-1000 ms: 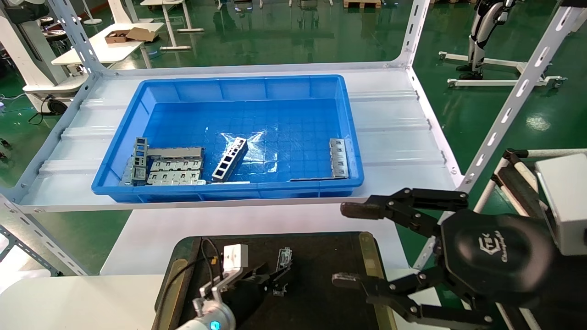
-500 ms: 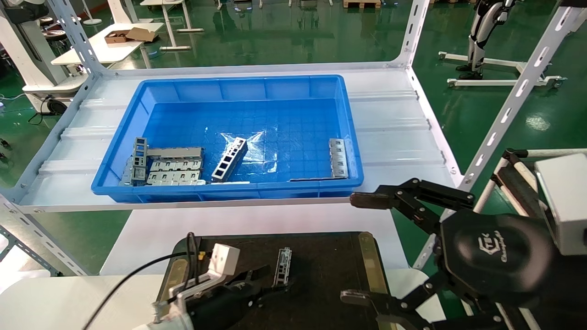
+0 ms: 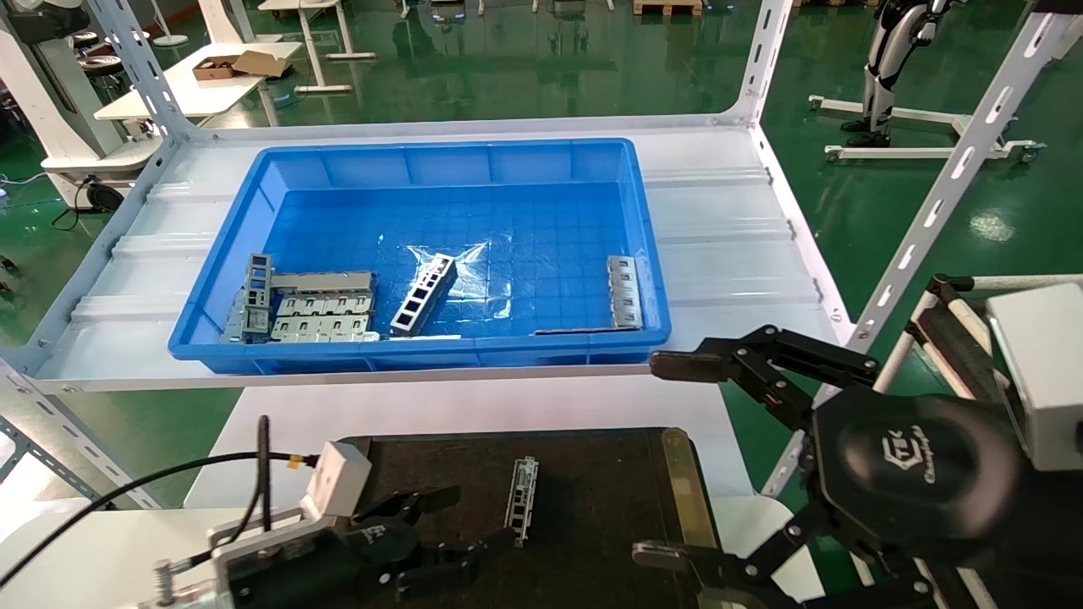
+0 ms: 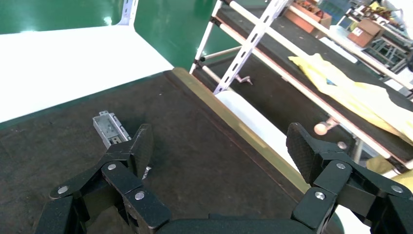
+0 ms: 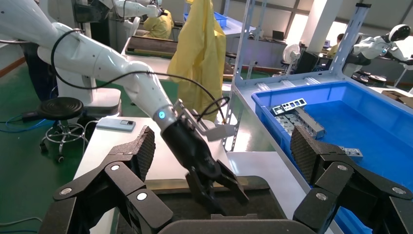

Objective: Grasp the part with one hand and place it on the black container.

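The part [image 3: 521, 499], a slim silvery channel bar, lies flat on the black container [image 3: 601, 507], near the middle of its mat. My left gripper [image 3: 461, 529] is open and empty, just left of the part and apart from it. In the left wrist view the part [image 4: 108, 129] lies on the mat [image 4: 195, 146] beyond one finger, outside the open jaws of the left gripper [image 4: 221, 146]. My right gripper [image 3: 668, 461] is open and empty, held above the container's right edge. It also shows in the right wrist view [image 5: 224, 146].
A blue plastic bin [image 3: 423, 351] stands on the white shelf behind the container. It holds a silvery ladder-like bar [image 3: 425, 294], flat silver plates [image 3: 321, 317] and another piece [image 3: 624, 292]. Slotted shelf posts [image 3: 931, 203] rise at the right. A brass strip [image 3: 681, 482] edges the container.
My left gripper has let go of the part and drawn back toward the near left. The part now lies flat on the mat. My right gripper has stayed nearly in place.
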`<action>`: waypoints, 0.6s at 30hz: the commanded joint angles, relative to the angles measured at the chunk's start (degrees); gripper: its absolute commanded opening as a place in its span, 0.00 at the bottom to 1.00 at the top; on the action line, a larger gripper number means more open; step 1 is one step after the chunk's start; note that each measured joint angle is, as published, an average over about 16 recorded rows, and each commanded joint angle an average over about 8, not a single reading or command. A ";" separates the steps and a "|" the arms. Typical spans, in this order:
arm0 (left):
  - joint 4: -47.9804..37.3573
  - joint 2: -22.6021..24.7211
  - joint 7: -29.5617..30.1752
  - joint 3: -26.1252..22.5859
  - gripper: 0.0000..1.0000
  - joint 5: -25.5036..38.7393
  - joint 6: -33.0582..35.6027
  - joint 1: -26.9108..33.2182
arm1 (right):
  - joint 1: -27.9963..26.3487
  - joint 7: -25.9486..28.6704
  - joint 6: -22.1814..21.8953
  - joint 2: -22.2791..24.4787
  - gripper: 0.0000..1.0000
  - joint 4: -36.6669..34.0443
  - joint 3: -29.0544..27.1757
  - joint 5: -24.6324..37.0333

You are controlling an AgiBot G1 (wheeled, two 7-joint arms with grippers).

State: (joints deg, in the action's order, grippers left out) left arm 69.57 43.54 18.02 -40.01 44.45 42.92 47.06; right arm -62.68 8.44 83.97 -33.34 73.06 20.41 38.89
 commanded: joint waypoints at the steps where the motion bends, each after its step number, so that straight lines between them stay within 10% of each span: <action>1: 1.13 -1.64 -0.53 0.76 1.00 -0.80 1.45 -0.35 | 0.00 0.00 0.00 0.00 1.00 0.00 0.00 0.00; 18: 7.40 -8.60 -2.12 4.44 1.00 -4.94 10.07 1.26 | 0.00 -0.01 -0.01 0.01 1.00 0.00 0.02 -0.01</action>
State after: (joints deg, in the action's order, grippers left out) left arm 76.88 34.86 15.96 -35.58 39.49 52.94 48.22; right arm -62.68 8.43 83.97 -33.33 73.06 20.43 38.88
